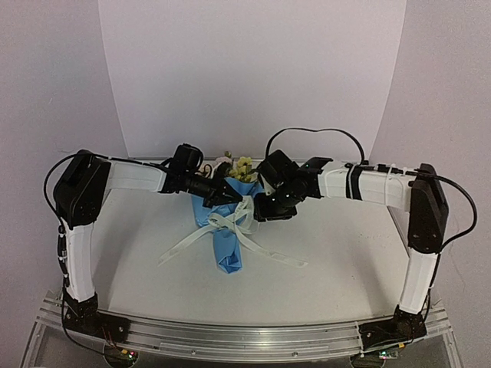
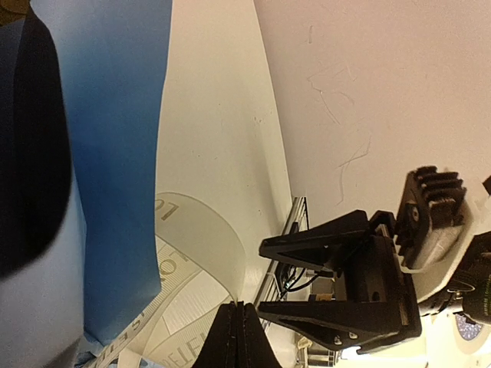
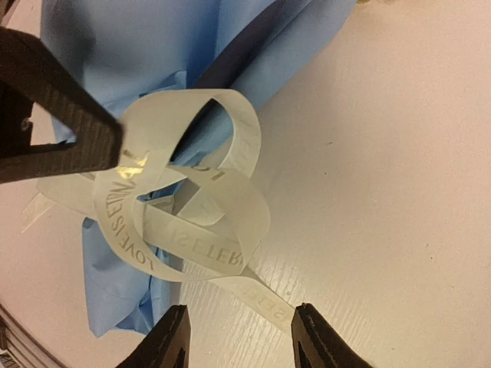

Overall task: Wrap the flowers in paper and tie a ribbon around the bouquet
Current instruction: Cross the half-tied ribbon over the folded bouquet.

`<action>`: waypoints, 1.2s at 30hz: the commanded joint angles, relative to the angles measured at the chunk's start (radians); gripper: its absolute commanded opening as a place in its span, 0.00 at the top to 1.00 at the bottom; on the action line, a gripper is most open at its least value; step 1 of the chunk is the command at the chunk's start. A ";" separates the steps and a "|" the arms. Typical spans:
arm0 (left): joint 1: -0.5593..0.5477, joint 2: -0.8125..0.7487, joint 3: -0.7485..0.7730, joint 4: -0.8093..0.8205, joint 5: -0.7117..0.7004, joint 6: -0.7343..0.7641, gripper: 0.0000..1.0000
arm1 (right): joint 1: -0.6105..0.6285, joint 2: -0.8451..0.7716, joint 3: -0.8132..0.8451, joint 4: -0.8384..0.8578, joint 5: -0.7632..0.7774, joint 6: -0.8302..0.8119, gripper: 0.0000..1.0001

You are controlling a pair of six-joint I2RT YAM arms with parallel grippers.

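Observation:
The bouquet (image 1: 227, 234) lies on the table, a blue paper (image 3: 138, 54) cone with the flowers (image 1: 242, 167) at its far end. The cream ribbon (image 3: 192, 222) is looped loosely round its middle, with tails trailing left and right (image 1: 272, 254). My left gripper (image 2: 240, 326) is shut on a ribbon loop (image 2: 196, 253), pinching its edge at the fingertips. In the right wrist view its fingers (image 3: 73, 130) come in from the left. My right gripper (image 3: 239, 331) is open just right of the cone, a printed ribbon tail (image 3: 265, 299) lying between its fingertips untouched.
The white tabletop (image 1: 345, 245) stretches to both sides of the bouquet. A white backdrop (image 1: 253, 69) curves up behind it. An aluminium rail (image 1: 245, 337) with the arm bases runs along the near edge.

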 commanded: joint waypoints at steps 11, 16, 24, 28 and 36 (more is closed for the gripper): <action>-0.005 -0.099 0.028 -0.111 -0.109 0.070 1.00 | -0.012 0.133 0.074 0.127 0.016 -0.004 0.63; -0.005 -0.122 0.019 -0.150 -0.164 0.077 1.00 | -0.012 0.142 0.081 0.124 0.084 0.004 0.84; 0.006 -0.217 -0.061 -0.169 -0.276 0.055 1.00 | -0.012 0.090 0.045 0.124 0.113 0.016 1.00; 0.019 -0.268 -0.116 -0.181 -0.304 0.028 1.00 | -0.010 0.082 0.042 0.125 0.103 0.016 1.00; 0.048 -0.380 -0.287 -0.177 -0.346 -0.033 1.00 | 0.015 0.041 0.040 0.125 0.128 -0.002 1.00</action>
